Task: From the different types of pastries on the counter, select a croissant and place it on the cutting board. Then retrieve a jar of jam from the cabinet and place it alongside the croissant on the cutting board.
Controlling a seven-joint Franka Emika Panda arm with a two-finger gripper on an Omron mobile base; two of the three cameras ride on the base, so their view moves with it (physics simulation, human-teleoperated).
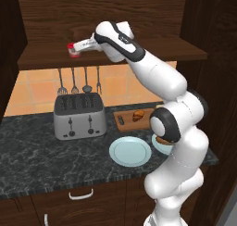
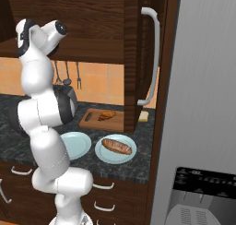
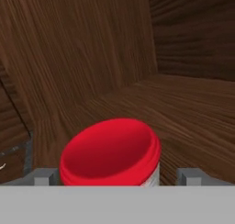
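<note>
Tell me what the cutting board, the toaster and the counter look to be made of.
Cutting board: wood, light brown and matt, with faint grain.
Toaster: probably brushed metal, grey with a soft sheen; the darker top may be plastic.
Counter: looks like polished stone, dark with pale speckled veining, though a laminate could look the same.

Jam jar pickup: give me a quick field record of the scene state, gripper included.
croissant: lies on the cutting board, croissant at
jar of jam: red-lidded, stands on the cabinet shelf
gripper: open, one finger on each side of the jar, not closed on it
baguette-like loaf: on a light-blue plate
second plate: bare, near the counter's front edge
toaster: left of the board
stage: croissant placed, jar not yet gripped
</note>
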